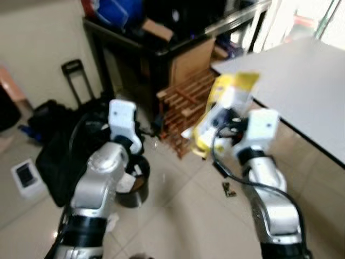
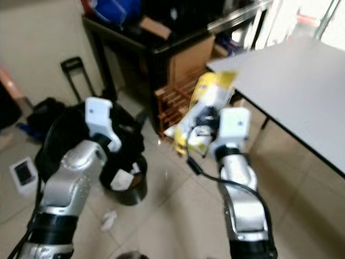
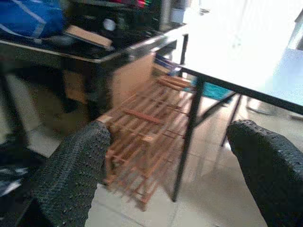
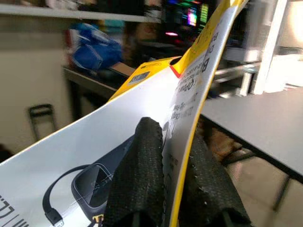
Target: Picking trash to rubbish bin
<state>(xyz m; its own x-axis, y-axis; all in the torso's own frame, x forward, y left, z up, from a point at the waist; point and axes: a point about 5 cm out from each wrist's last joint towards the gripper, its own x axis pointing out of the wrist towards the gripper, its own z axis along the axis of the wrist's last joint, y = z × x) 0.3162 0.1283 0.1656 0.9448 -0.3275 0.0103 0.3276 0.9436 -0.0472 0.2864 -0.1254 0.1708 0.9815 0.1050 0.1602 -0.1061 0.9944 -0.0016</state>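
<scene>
A flat yellow and white cardboard package (image 4: 156, 99), printed with black letters and a picture of a dark gadget, is held between the bumpy black fingers (image 4: 139, 175) of the right gripper (image 4: 165, 182). The left gripper (image 3: 165, 175) has the same black dotted fingers (image 3: 75, 175). A round black rubbish bin (image 2: 126, 189) with white paper inside is seen on pale beige floor tiles (image 2: 172, 216). A brown wooden slatted rack (image 3: 142, 142) is seen beside a grey-topped table with black legs (image 2: 285, 86).

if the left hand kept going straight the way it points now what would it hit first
Probably the wooden rack on the floor: it lies straight ahead between the open left hand's fingers, with the black table leg just beside that line. Depth is hard to judge.
</scene>
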